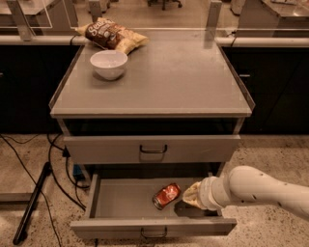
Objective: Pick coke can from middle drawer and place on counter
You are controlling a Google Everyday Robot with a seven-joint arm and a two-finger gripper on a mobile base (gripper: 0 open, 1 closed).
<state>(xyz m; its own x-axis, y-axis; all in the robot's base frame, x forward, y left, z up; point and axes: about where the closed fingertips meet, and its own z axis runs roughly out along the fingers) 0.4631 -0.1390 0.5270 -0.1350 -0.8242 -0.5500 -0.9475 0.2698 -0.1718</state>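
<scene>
The floor (29, 159) is pale speckled stone, with black cables (57, 179) trailing across it on the left and a dark slanted pole (31, 202) lying beside them. Dark cabinet fronts (24, 82) line the back on both sides under a pale ledge (29, 39), and grey upright posts (212, 14) rise behind. The light is warm and dim. The gripper (189, 195) sits low on the right.
</scene>
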